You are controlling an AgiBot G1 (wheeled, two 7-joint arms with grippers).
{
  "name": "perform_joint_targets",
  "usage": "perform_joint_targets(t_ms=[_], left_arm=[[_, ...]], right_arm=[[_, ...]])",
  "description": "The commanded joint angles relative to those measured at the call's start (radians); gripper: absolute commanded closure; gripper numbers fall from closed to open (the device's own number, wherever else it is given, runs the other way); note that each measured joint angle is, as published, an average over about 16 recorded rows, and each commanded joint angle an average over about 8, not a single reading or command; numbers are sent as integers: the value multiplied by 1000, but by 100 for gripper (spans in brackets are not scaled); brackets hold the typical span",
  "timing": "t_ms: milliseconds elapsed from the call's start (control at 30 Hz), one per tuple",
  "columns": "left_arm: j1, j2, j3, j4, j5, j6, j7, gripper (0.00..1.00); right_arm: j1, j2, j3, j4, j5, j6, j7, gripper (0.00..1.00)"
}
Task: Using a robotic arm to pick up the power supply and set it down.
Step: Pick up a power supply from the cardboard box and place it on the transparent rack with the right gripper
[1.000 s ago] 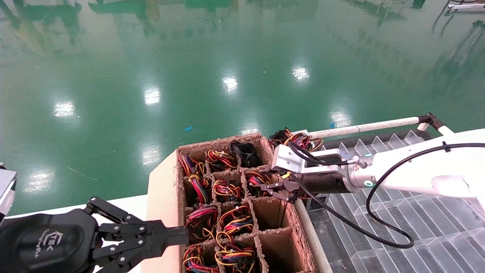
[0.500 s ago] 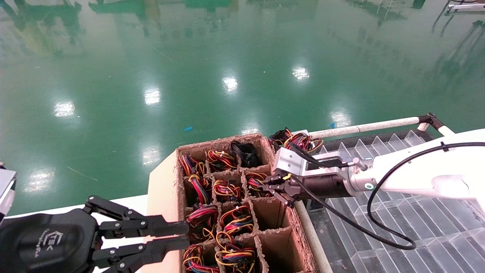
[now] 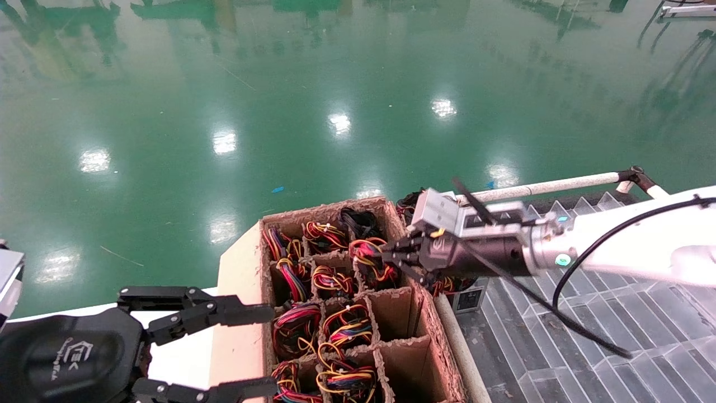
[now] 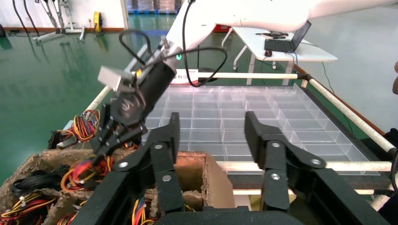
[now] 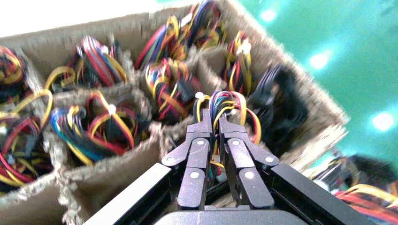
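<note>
A cardboard box (image 3: pixel 239 291) with divider cells holds several tied wire bundles. My right gripper (image 3: pixel 389 258), on the white arm, is shut on the red, yellow and black wire bundle (image 3: pixel 370 258) of the power supply, at the box's far right side. The wires (image 5: pixel 231 108) pass between the closed fingers of the right gripper (image 5: pixel 214 119). The bundle stands higher than its neighbours; the grey body is hidden in the cell. My left gripper (image 3: pixel 271 350) is open at the box's near left wall, holding nothing. The left wrist view shows that gripper (image 4: pixel 211 119) partly open over the box corner.
A clear plastic divider tray (image 3: pixel 587 347) lies right of the box, edged by a white rail (image 3: pixel 559 184). A grey unit with a black socket (image 3: pixel 467 291) and its wires rests at the tray's left edge, under the right wrist. An all-black bundle (image 3: pixel 361 219) sits in the far row.
The right gripper closed on the bundle and rose toward the far side, drawing the wires up out of the cell. The left gripper opened from nearly shut to partly open.
</note>
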Motion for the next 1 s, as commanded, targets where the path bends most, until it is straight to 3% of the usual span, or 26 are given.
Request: perform_joint_targets(t_ms=[33,533,1000], left_arm=[[0,0,0,0,0,0,0,0],[0,0,0,0,0,0,0,0],[0,0,1,0,0,0,0,0]], right_arm=[[4,8,9,6,14,-10,-1,100],[-21,184,157,243,220,-53,100,100],[-39,420,258,516,300,-17,280,100]])
